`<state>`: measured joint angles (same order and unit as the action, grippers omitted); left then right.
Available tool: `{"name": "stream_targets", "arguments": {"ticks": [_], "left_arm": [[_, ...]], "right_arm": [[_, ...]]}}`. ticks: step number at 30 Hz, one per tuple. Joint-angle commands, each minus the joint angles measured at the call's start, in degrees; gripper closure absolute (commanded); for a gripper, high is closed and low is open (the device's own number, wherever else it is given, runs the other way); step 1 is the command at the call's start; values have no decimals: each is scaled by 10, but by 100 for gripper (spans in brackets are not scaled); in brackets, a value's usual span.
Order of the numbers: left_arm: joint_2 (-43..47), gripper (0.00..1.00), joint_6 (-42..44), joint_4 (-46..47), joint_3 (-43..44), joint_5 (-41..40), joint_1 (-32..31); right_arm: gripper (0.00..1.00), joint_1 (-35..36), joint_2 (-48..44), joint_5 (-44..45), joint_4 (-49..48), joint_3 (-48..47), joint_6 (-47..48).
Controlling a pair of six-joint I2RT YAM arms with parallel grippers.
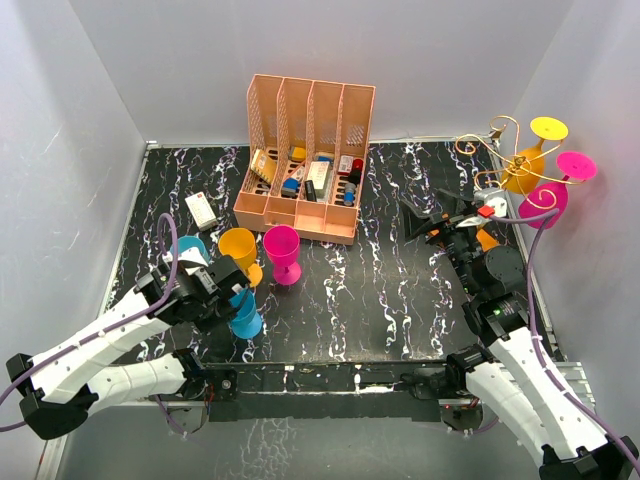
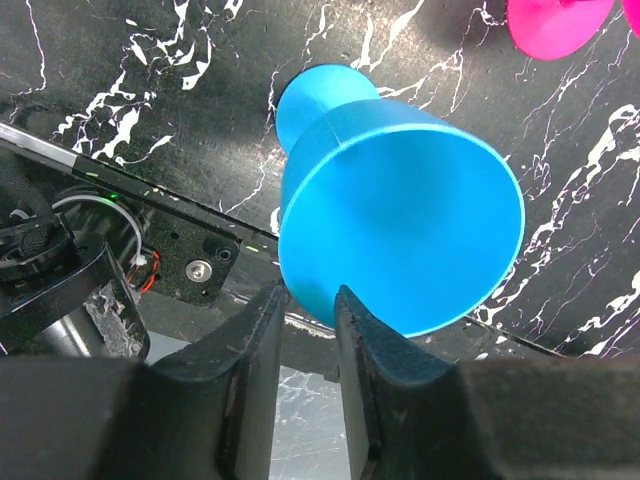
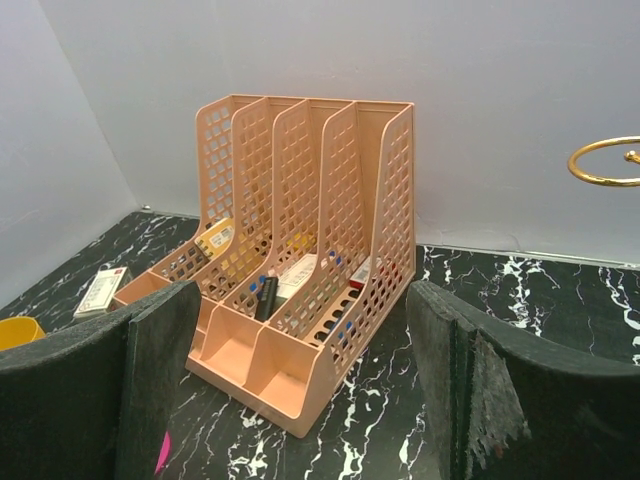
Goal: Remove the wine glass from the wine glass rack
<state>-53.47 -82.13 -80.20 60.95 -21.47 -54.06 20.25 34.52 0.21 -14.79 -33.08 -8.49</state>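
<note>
Left wrist: left pincer (image 2: 308,305) releases blue wine glass (image 2: 400,230) rim.

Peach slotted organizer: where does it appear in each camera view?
Top external: the organizer stands at back centre.
Left wrist: not in it.
Right wrist: centre-left, against the back wall.
Shared landmark: the black marbled table, seen in all three views.

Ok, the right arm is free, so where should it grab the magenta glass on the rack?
Probably the bowl of the magenta glass, coming from table centre with the open right gripper. It hangs upside down, foot caught in the wine glass rack, so the bowl hangs free; the wall is close behind.
</note>
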Motion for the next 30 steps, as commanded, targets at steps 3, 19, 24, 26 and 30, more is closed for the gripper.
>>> {"name": "stream_targets", "arguments": {"ticks": [3,19,24,26,30], "left_arm": [[4,62,-2,-16,20,-36,3],[20,17,247,67,202,-197,3],[35,6,476,354,164,-237,3],[48,3,556,531,107,-237,3],[8,3,724,875,34,-166,3]], "right_arm": [[9,5,-6,11,-26,-3,12],[9,8,38,-6,-8,-38,24],[10,7,70,-33,7,-58,18],[10,8,84,-41,16,-68,11],[11,8,120,-74,54,-102,-1]]}}
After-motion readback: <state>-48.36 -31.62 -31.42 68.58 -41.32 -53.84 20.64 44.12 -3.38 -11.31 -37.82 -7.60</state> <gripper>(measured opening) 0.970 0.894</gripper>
